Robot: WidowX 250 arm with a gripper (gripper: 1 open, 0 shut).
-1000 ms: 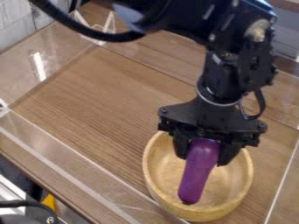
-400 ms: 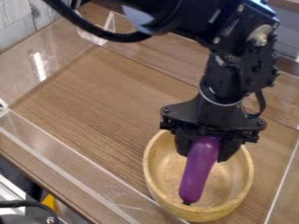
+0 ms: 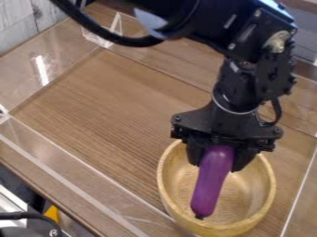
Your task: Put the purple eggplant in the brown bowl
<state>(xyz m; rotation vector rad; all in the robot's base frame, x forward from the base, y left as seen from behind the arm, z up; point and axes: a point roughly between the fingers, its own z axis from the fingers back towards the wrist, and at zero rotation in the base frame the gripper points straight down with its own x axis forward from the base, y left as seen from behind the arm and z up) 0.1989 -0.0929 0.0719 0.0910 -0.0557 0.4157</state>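
Observation:
The purple eggplant hangs nearly upright, tilted a little to the left. Its upper end sits between the dark fingers of my gripper, which is shut on it. Its lower end reaches down inside the brown bowl, a wide tan wooden bowl at the lower right of the table, close to the bowl's near wall. I cannot tell whether the tip touches the bowl. The gripper hovers over the bowl's far rim, and the arm hides that part of the rim.
The bowl stands on a wood-grain tabletop enclosed by low clear plastic walls. The near clear wall runs just left of the bowl. The black arm reaches in from the top.
The bowl has slid slightly to the right. The gripper and the eggplant have stayed almost where they were.

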